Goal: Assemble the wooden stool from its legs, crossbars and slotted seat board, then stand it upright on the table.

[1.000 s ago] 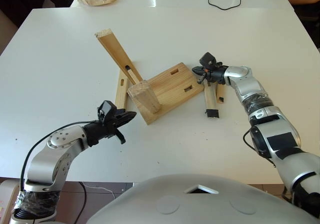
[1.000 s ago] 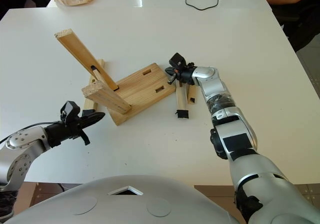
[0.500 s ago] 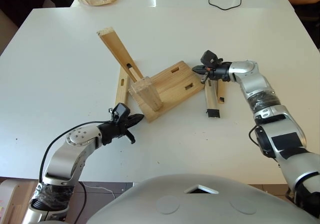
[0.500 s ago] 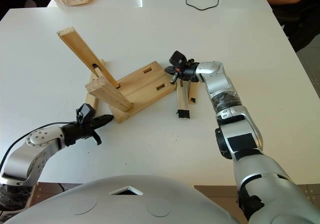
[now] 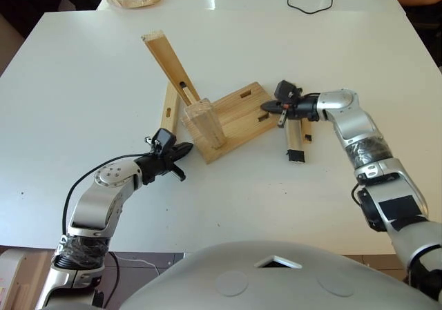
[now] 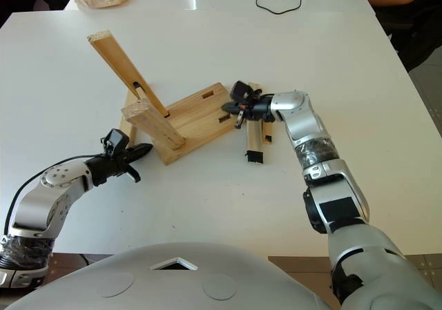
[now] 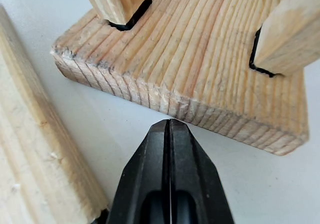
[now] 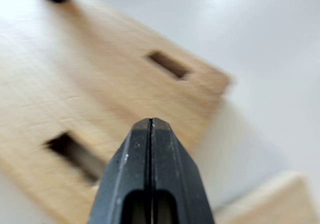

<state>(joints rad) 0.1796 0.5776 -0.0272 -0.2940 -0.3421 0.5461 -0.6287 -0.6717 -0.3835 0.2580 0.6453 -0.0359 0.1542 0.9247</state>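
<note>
**While Two Slots Stand Open: Steadying the Seat Board From Both Ends**

Since the seat board (image 5: 238,113) lies flat on the table (image 5: 83,68) with two legs fitted and two slots unfilled, we judge the step in hand to be squaring the board between the arms before another leg goes in. To do this well, we would press low on the board's edge, never on the legs. We would also match the push from either side, so the board slides rather than pivots. The tall leg (image 5: 169,65) leans, and a jolt could work it loose.

The left gripper (image 7: 169,126) has its fingers pressed together and holds nothing. Its tip sits just short of the board's near edge, with bare table between. A loose bar (image 5: 166,113) lies alongside it, and the short leg (image 5: 204,120) rises just ahead.

The right gripper (image 8: 151,124) is likewise closed and empty. Its tip is over the board's other end, near an empty slot (image 8: 170,65). We cannot tell whether it touches the wood. Two loose bars (image 5: 295,137) lie beneath its wrist.
</note>
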